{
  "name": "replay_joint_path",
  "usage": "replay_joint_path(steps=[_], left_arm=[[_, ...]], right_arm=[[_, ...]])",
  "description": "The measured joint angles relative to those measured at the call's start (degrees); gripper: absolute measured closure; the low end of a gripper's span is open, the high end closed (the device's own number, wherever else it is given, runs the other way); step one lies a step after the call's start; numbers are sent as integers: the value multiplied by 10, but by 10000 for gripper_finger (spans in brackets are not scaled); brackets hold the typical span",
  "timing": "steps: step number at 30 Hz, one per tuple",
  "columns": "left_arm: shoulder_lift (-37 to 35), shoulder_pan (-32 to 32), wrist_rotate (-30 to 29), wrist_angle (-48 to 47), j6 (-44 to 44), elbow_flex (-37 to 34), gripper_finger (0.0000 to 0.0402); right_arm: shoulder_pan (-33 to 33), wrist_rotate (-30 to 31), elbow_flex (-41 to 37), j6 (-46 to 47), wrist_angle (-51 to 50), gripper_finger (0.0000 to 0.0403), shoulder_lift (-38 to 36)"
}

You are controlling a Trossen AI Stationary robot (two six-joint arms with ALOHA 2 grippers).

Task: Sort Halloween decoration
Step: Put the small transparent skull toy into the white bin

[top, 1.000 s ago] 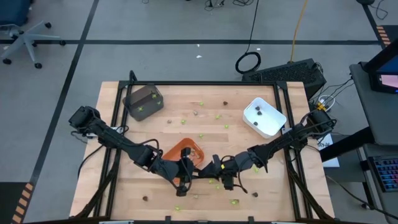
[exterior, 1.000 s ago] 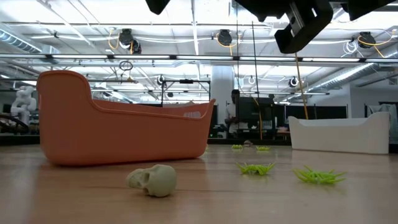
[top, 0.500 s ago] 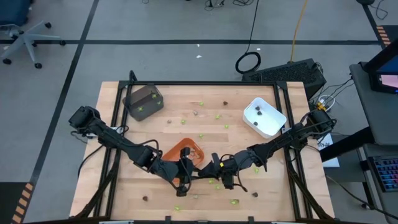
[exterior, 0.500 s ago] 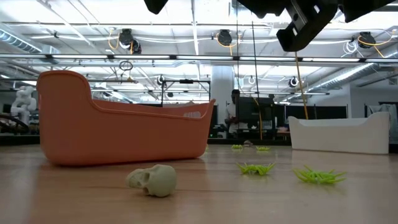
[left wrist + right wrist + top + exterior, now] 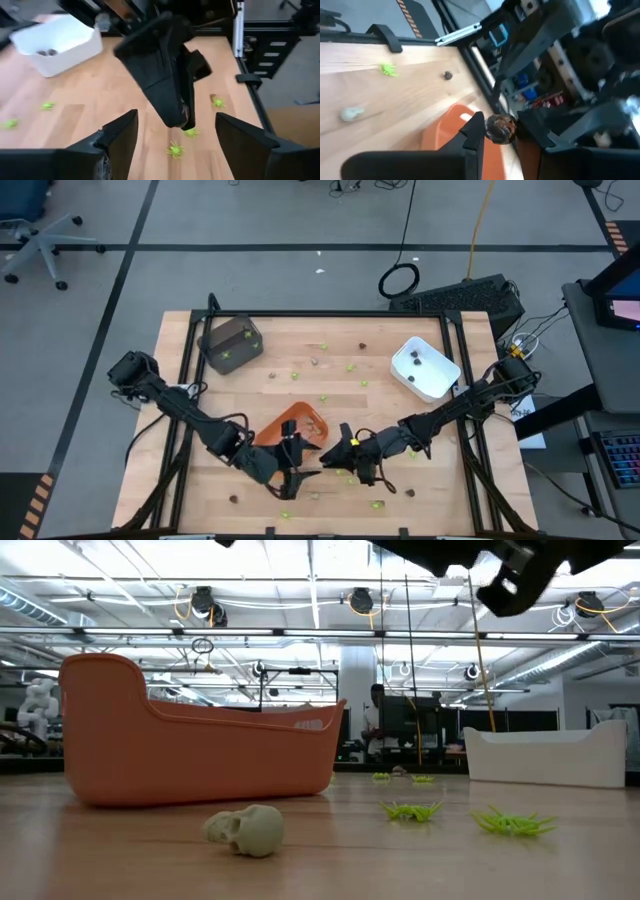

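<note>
My right gripper hangs over the table just right of the orange tray, shut on a dark brown, glossy round piece. My left gripper stands at the tray's near edge with its fingers wide open and nothing between them; its own view looks straight at my right gripper. On the wood lie loose pieces: a tan-grey skull on its side and lime-green spiders. My right gripper pinches the dark brown piece between its two fingertips. The fingers slant down from the table's right side. The piece is lifted clear of the table, close beside the orange tray.
A dark grey tray stands at the far left and a white tray holding brown pieces at the far right. Green spiders and a brown piece lie near the front edge, and several more are scattered across the far half.
My left gripper has opened wide and drawn back a little toward the table's near left. My right gripper has crept toward the orange tray with the brown piece. In the low view the gripper at the top has shifted a little but still shows plainly.
</note>
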Motion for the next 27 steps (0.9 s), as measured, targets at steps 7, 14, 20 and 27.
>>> replay_joint_path(steps=[7, 14, 20, 27], left_arm=[[-9, -46, -160, -45, 19, 0, 136], [-9, -45, -274, -61, 42, -47, 136], [-15, -27, -238, -55, 73, -75, 142], [-33, -23, -214, -33, 94, -75, 148]], right_arm=[[33, 107, 0, 23, -51, 343, 0], [30, 225, 0, 94, -148, 344, -24], [-9, 225, 0, 138, -271, 344, -110], [-44, 176, 0, 245, -455, 344, -229]])
